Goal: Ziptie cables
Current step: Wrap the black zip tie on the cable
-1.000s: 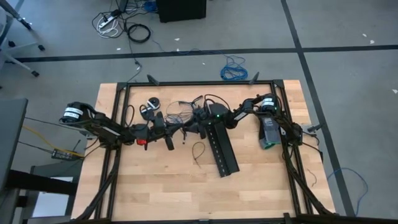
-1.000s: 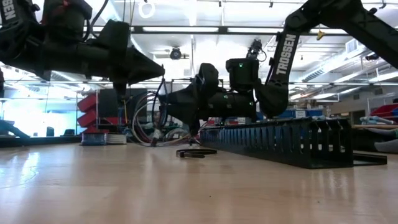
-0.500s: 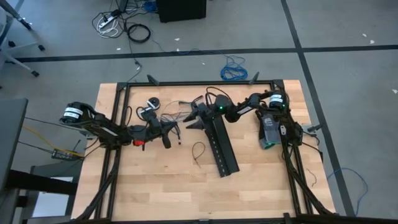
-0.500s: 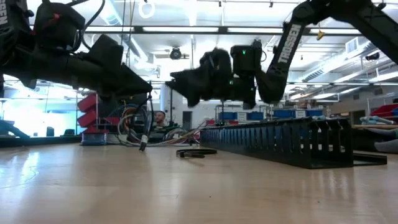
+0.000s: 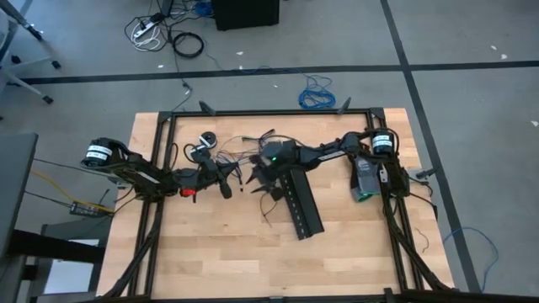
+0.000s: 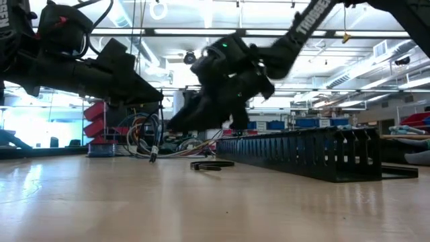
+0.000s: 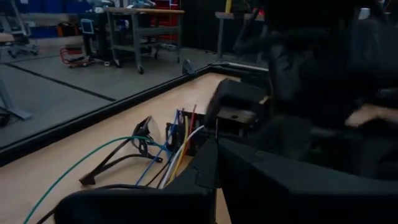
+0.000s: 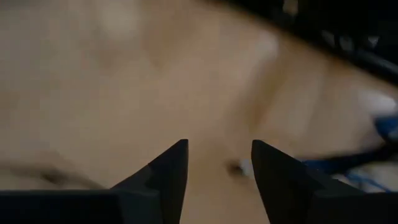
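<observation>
The cables are a loose tangle of thin coloured wires at the table's far middle. In the left wrist view they run up to my left gripper, which is shut on them and points level toward the table's right. My right gripper hovers open just right of it, tipped down toward the table, with nothing between its fingers. A thin black loop, perhaps a ziptie, lies flat on the wood nearer the front. My left gripper pinches several wires of the cables between its shut fingers, coming level from the table's left. In the low view the wires hang slack below its tip, one loose end reaching down to the table.
A wide black perforated strip lies slanting from the table's middle toward the near edge, just right of my right gripper. A black frame borders the table. Bare wood fills the near half.
My right gripper has drawn back from the cables, risen, then rolled and tipped its fingers down toward the table's near left. My left gripper has sunk a little. The cables, which looped between both grippers, now hang from my left gripper alone.
</observation>
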Motion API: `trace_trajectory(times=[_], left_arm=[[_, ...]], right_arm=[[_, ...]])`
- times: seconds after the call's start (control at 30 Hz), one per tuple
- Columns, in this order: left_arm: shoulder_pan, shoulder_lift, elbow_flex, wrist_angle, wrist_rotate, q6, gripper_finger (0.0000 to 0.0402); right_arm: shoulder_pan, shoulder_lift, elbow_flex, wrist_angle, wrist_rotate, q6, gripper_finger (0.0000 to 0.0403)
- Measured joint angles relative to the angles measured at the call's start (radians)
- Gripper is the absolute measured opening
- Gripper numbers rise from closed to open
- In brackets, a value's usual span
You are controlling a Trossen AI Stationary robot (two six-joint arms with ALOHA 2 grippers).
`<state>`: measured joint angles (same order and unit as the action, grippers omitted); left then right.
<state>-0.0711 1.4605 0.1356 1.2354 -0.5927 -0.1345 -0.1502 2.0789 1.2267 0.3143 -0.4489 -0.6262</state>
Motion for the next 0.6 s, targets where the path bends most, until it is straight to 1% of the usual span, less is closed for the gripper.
trace_trajectory(times=[0.07,0.17,0.27,0.4,0.53,0.6], left_arm=[[0.000,0.000,0.000,0.000,0.005,0.005,0.0000],[0.000,0.000,0.000,0.000,0.007,0.003,0.0000],[0.000,0.000,0.000,-0.001,0.011,0.002,0.0000],[0.000,0.000,0.000,0.000,0.012,-0.038,0.0000],[0.000,0.000,0.000,0.001,0.012,-0.197,0.0000],[0.000,0.000,0.001,0.001,0.011,-0.288,0.0000]], right_arm=[[0.037,0.000,0.047,-0.098,0.153,-0.146,0.0163],[0.089,0.000,0.090,-0.157,0.343,-0.338,0.0158],[0.129,0.000,0.098,-0.169,0.474,-0.521,0.0154],[0.172,0.001,0.100,-0.168,0.577,-0.729,0.0153],[0.193,0.013,0.100,-0.139,0.637,-0.933,0.0153],[0.191,0.013,0.100,-0.133,0.640,-1.011,0.0152]])
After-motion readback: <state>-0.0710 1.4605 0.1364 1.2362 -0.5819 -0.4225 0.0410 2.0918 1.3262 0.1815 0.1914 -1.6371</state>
